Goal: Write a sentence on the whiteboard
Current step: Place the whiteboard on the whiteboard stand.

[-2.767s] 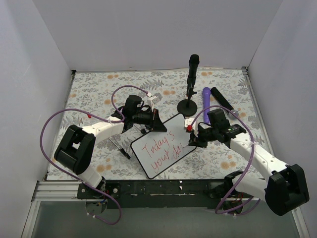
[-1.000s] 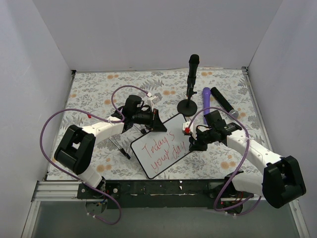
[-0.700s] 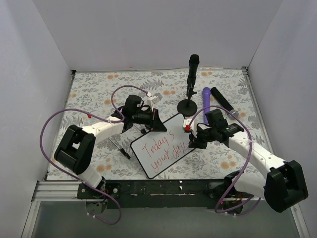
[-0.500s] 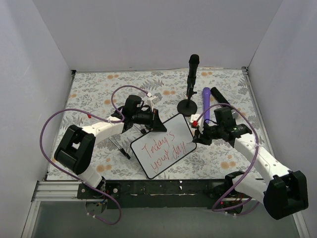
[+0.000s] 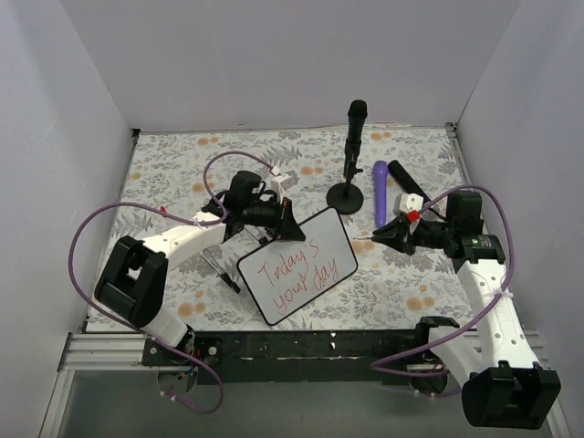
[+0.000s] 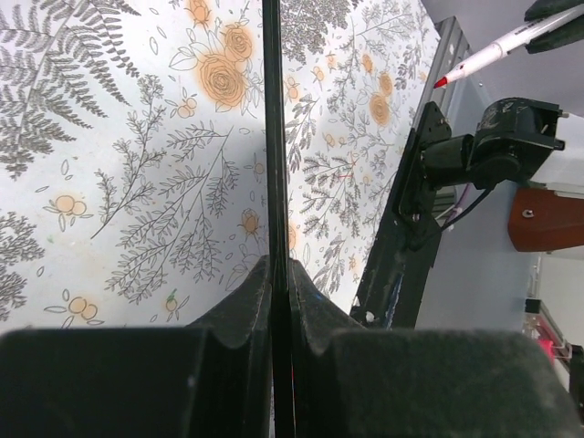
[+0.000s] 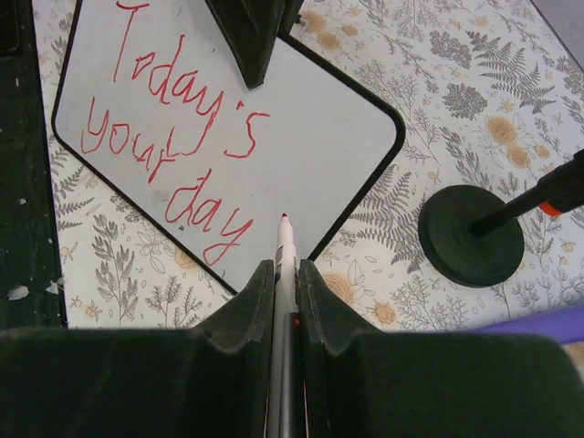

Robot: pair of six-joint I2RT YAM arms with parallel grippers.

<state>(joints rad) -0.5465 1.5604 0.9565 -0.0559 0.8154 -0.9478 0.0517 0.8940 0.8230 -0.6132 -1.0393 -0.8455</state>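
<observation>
Whiteboard (image 5: 321,235) long axis diagonal, near-left to far-right.

whiteboard (image 7: 315,123) corner cut off, marker (image 7: 286,245) barrel hidden

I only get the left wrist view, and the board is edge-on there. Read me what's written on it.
Observer: The right wrist view faces the small black-framed whiteboard. The red cursive sentence reads "Today's your day".
Operator: Tell me what is holding that red-tipped marker.
Observer: The right hand is shut on the white red-tipped marker, with the tip pointing toward the board.
Operator: Report what stands beyond the board.
Observer: In the top view, a black microphone on a round-based stand, with a purple cylinder lying to its right.
</observation>
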